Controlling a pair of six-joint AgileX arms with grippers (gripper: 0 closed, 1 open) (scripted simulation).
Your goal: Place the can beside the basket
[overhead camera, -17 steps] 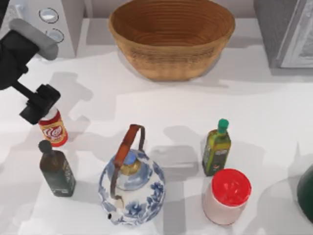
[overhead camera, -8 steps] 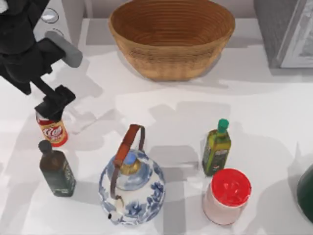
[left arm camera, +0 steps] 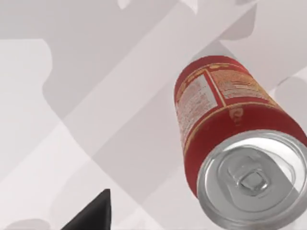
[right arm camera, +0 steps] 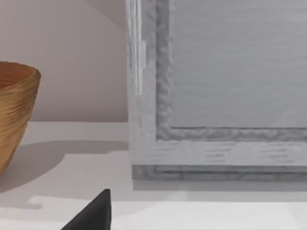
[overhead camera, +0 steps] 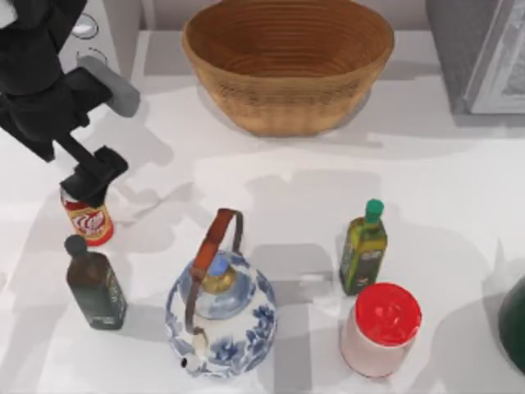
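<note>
The left gripper (overhead camera: 92,176) hangs directly above the can (overhead camera: 88,220), near the left edge of the table (overhead camera: 271,172). From above, its dark body covers the top of the can, so I cannot tell how far the jaws are open or whether they touch the can at all. In the left wrist view the can (left arm camera: 230,139) stands upright on the white surface, with its silver top and pull tab fully visible, and one dark fingertip (left arm camera: 93,215) appears well apart from it at the edge of the picture.

The can is far from the basket (overhead camera: 287,61), which sits at the back of the table in the middle. Just in front of the can stands a dark bottle (overhead camera: 96,283). More to the centre there is a blue-and-white teapot (overhead camera: 220,308) (its brown handle is raised). On the right side stand an olive-oil bottle (overhead camera: 363,246) with a green cap and, beside it, a jar (overhead camera: 380,328) with a red lid.

The right wrist view looks at a grey cabinet (right arm camera: 216,91) and the side of the basket (right arm camera: 17,115).
</note>
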